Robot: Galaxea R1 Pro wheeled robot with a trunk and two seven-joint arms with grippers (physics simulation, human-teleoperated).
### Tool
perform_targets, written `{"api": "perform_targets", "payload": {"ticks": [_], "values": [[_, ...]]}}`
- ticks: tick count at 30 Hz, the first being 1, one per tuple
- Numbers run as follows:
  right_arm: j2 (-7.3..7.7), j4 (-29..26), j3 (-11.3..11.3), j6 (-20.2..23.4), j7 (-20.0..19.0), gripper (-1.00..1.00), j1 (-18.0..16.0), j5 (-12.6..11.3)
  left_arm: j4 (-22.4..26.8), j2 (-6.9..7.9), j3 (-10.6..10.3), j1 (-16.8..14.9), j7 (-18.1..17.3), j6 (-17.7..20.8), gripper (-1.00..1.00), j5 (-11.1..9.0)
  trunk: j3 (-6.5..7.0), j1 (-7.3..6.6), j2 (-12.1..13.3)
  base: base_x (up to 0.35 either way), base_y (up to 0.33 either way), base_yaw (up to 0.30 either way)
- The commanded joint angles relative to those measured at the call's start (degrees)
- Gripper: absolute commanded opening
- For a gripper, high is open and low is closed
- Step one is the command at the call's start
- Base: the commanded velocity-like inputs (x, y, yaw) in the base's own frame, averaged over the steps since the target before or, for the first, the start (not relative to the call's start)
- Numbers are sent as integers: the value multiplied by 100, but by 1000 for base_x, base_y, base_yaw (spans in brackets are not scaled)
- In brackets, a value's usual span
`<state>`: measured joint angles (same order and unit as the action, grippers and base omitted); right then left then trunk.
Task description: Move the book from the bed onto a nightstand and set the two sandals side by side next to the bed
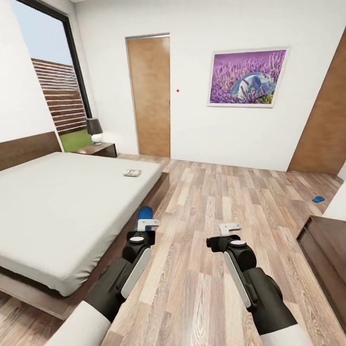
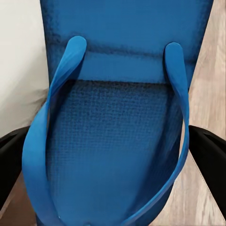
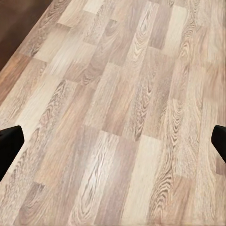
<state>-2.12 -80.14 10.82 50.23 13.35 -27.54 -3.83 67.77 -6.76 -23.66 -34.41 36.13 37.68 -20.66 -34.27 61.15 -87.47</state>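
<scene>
Carrying one blue sandal in my left gripper, I had it hanging over the wood floor just beside the foot corner of the bed. Through the left wrist camera the sandal sat squarely between the two dark fingers, straps toward the lens, so I judged the grip firm and centred. My right gripper held nothing; its fingertips stood wide apart over bare planks.

The other sandal lay well away from the bed, across the floor near a dark cabinet. The book rested on the mattress near the bed's far edge, not yet moved, and the nightstand stood beside the headboard, carrying a small lamp.

To do this step well, I reckoned I should lower the sandal flat, sole down, with its long side running parallel to the bed frame, close to the bed but not touching it. I wanted to leave room on the side away from the bed for its partner, so the pair could end up side by side. Letting go from height risked a bounce or a flip, so my plan was to bring it right down to the planks before opening. Afterwards the far sandal would mean driving the base across the room.
</scene>
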Motion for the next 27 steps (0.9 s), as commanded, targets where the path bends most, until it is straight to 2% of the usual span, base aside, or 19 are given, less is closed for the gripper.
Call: {"api": "perform_targets", "payload": {"ticks": [1,27], "values": [[0,-2,7,21,45,100,-6,-40,8,2,-13,-4,61,11,-100,-54,13,-23,38,0,0,-286],[-1,-9,7,22,45,100,-6,-39,5,8,-23,-4,61,11,-100,-64,422,-594,1081,0,0,-261]]}}
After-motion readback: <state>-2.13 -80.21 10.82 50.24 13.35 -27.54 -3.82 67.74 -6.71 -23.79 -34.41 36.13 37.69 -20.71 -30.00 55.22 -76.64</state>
